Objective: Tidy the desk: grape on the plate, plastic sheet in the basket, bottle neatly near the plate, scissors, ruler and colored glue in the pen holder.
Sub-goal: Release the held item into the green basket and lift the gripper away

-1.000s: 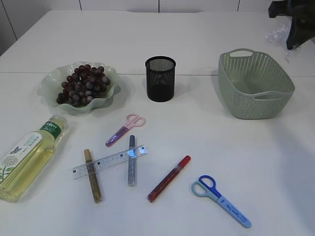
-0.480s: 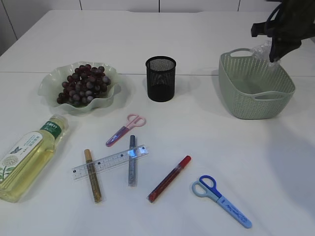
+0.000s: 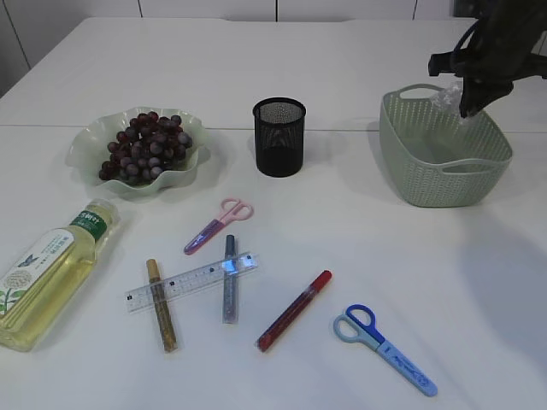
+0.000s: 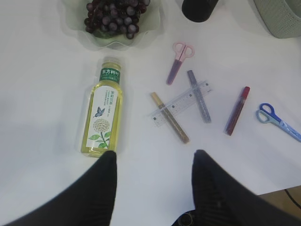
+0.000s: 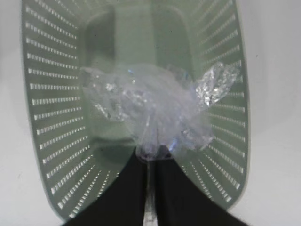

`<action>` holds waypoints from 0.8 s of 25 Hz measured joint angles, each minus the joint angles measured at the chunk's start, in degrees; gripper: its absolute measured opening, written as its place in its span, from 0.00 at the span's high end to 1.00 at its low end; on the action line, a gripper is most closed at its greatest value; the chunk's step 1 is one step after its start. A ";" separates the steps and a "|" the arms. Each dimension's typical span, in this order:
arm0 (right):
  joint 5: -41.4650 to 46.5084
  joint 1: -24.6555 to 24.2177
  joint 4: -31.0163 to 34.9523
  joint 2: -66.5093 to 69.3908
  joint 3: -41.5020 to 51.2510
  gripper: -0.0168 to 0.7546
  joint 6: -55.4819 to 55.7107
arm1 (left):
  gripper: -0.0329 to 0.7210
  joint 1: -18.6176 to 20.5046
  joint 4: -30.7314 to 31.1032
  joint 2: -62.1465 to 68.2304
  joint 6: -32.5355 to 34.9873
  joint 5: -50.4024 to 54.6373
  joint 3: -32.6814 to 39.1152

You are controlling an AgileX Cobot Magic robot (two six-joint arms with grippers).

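Note:
My right gripper is shut on the crumpled clear plastic sheet, which hangs over the inside of the green basket; from outside it hovers above the basket's far rim. Grapes lie on the green plate. The bottle lies on its side at front left. My left gripper is open above bare table, its left finger by the bottle's base. Pink scissors, blue scissors, a clear ruler and gold, grey and red glue sticks lie before the black pen holder.
The ruler rests across the gold and grey glue sticks. The pen holder stands between plate and basket at the back. The table's front edge runs well below the blue scissors and the bottle.
My right gripper has carried the plastic sheet left and down, from just right of the basket's far side to above the basket. The left side is unchanged.

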 joint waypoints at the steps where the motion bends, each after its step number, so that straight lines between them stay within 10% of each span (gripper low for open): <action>1: 0.00 0.00 0.00 0.00 0.00 0.89 0.00 | 0.45 0.00 0.00 0.00 0.00 0.00 0.00; 8: -0.04 0.00 0.00 0.00 0.00 0.41 0.00 | 0.45 0.00 -0.41 0.00 -0.12 0.00 0.00; 20: 0.91 0.00 2.22 -0.13 0.00 0.36 -0.08 | 0.35 0.00 6.65 1.32 -0.12 0.00 0.00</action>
